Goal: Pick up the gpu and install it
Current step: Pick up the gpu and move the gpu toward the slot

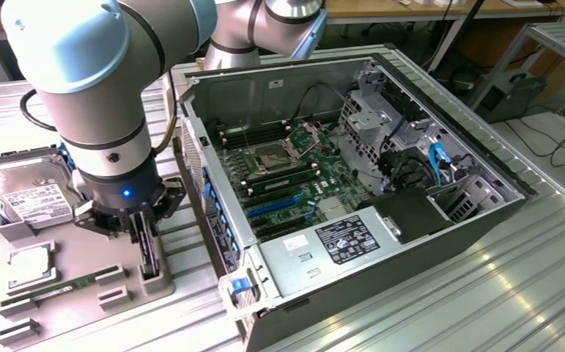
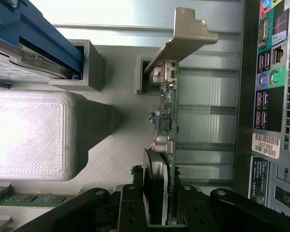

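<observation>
End effector (image 2: pixel 160 193) clamped on the graphics card (image 2: pixel 165 121), fingers (image 2: pixel 134 209) pressing both faces. Card stands edge-on in its grey holder (image 2: pixel 141 75), beside the open computer case (image 1: pixel 410 246).

The arm's tool (image 1: pixel 142 232) straddles the upper edge of the gpu (image 1: pixel 151 258), which stands on edge in a slot of the grey fixture tray (image 1: pixel 79 253) on the counter (image 1: pixel 517 282). A hard drive (image 1: pixel 23 194) and a RAM stick (image 1: pixel 56 287) also rest in that tray. Just beside it, on the exterior view's right, the open computer case (image 1: pixel 282 92) lies on its side, its motherboard (image 1: pixel 292 176) exposed.
</observation>
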Available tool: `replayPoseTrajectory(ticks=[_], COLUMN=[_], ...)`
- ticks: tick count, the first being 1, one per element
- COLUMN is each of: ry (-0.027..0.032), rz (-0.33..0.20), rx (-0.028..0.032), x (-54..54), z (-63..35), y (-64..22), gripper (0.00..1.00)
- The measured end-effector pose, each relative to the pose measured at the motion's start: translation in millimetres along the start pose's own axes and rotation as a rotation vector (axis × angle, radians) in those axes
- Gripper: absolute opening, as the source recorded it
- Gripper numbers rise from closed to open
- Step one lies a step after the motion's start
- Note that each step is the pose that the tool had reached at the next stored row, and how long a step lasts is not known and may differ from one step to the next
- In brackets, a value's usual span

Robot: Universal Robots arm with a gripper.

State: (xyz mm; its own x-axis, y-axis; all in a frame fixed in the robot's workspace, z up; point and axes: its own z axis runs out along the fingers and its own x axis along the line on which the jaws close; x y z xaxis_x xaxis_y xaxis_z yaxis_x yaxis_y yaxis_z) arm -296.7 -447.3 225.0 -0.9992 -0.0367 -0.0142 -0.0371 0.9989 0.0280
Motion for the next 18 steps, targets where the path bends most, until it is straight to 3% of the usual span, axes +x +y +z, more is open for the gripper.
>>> replayPoseTrajectory(ticks=[4,5,18], ry=[0.0000,0.0000,0.0000], rz=[0.000,0.000,0.000], rx=[0.0000,0.0000,0.0000], x=[0.0,0.0,0.0], z=[0.0,0.0,0.0], y=[0.0,0.0,0.0], gripper=[0.32,0.27,0.27])
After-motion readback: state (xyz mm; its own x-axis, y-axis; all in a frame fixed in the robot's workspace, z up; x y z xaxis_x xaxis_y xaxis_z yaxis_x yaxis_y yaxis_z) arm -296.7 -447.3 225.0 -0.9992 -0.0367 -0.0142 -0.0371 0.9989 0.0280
